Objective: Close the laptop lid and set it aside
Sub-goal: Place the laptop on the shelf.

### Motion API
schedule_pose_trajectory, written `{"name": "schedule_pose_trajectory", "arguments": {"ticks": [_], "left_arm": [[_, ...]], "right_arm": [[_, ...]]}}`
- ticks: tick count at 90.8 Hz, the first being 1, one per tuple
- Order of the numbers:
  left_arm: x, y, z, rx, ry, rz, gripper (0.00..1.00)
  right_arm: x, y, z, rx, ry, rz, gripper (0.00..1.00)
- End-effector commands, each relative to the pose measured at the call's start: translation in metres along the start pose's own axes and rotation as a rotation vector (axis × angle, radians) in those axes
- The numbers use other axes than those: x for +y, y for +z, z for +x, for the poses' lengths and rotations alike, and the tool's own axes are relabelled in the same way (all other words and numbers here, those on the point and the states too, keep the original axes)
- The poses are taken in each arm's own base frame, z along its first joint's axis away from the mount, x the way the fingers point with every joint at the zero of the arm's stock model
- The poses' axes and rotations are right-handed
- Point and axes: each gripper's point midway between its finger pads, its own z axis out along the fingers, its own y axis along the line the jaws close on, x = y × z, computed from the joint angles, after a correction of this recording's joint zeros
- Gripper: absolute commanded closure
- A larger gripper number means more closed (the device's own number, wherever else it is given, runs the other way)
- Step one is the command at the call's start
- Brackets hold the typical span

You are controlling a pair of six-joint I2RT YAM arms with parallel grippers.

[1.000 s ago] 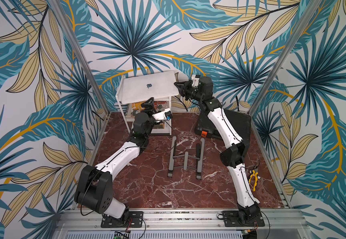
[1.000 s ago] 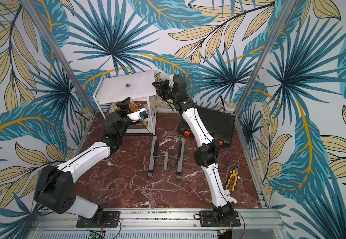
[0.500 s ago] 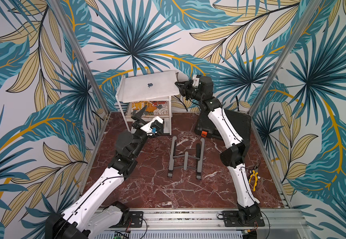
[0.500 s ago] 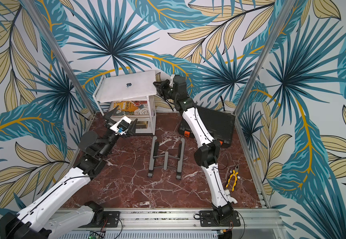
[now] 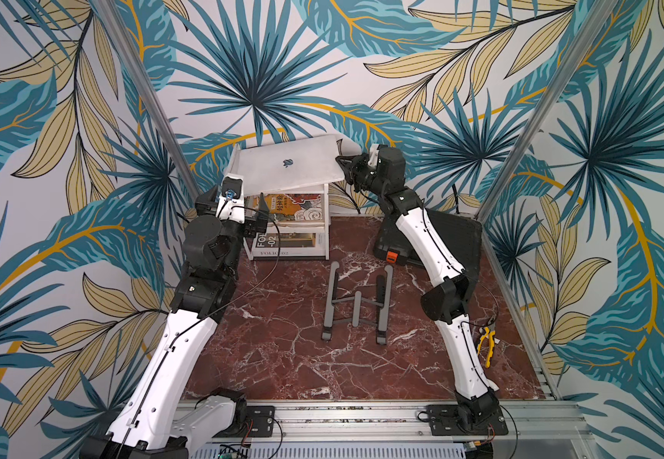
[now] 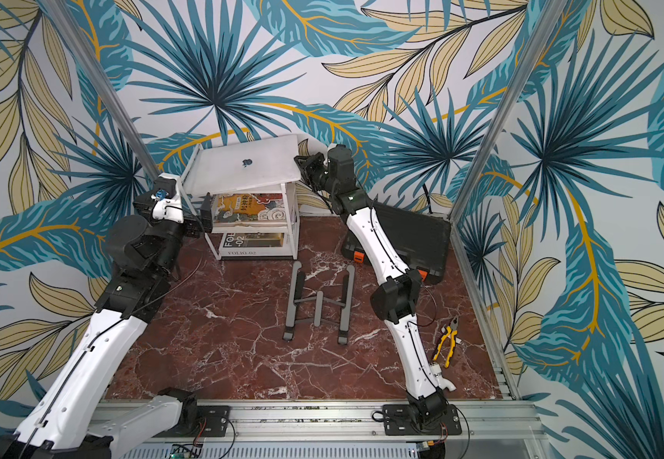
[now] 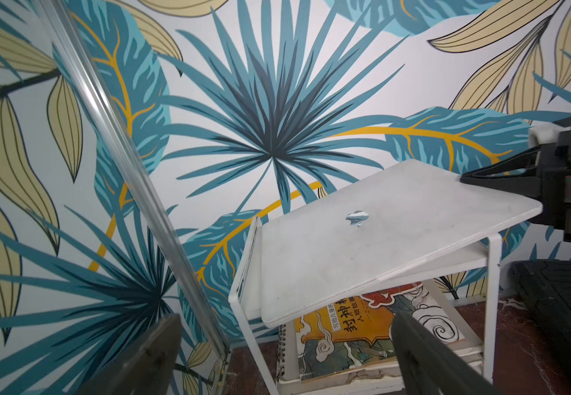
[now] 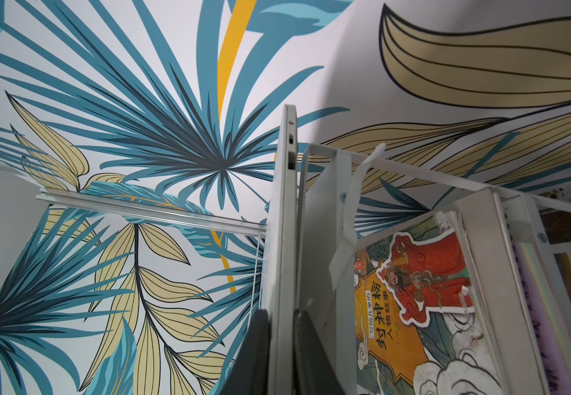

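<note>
The silver laptop (image 5: 286, 167) (image 6: 242, 167) lies on top of the white shelf rack (image 5: 326, 222) with the laptop lid (image 7: 362, 246) down and its apple logo facing up. Its right side is tilted up off the rack top. My right gripper (image 5: 342, 165) (image 6: 300, 167) (image 8: 280, 313) is shut on the laptop's right edge (image 8: 282, 239), one finger above and one below. My left gripper (image 5: 236, 198) (image 6: 175, 206) (image 7: 285, 318) stands open at the rack's front left corner, holding nothing. The screen and keys are hidden.
Books (image 5: 294, 206) fill the rack's lower shelves. A grey H-shaped folding stand (image 5: 356, 306) lies mid-table. A black case (image 5: 453, 238) sits at the back right behind my right arm. Yellow pliers (image 5: 487, 341) lie by the right wall.
My left arm has swung away from the front of the rack's middle shelf, rising to the rack's front left corner. The right gripper still holds the laptop's edge.
</note>
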Motion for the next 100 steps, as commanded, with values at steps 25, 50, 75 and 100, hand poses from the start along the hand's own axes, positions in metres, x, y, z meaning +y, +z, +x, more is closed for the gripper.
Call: {"name": "schedule_pose_trajectory", "arguments": {"ticks": [25,50,75,100], "left_arm": [[-0.013,0.017,0.023,0.071,0.055,0.142,0.02],[-0.050,0.031,0.039,0.003,0.175,0.293,0.13],[-0.081,0.056,0.067,0.025,0.269,0.331,0.24],[-0.069,0.076,0.065,0.018,0.268,0.241,0.38]], "right_arm": [[0.039,-0.016,-0.025,-0.151,-0.055,-0.060,1.00],[0.035,-0.012,-0.022,-0.140,-0.015,-0.062,1.00],[0.041,-0.013,-0.017,-0.127,-0.015,-0.075,1.00],[0.037,-0.010,-0.009,-0.091,-0.013,-0.072,1.00]]}}
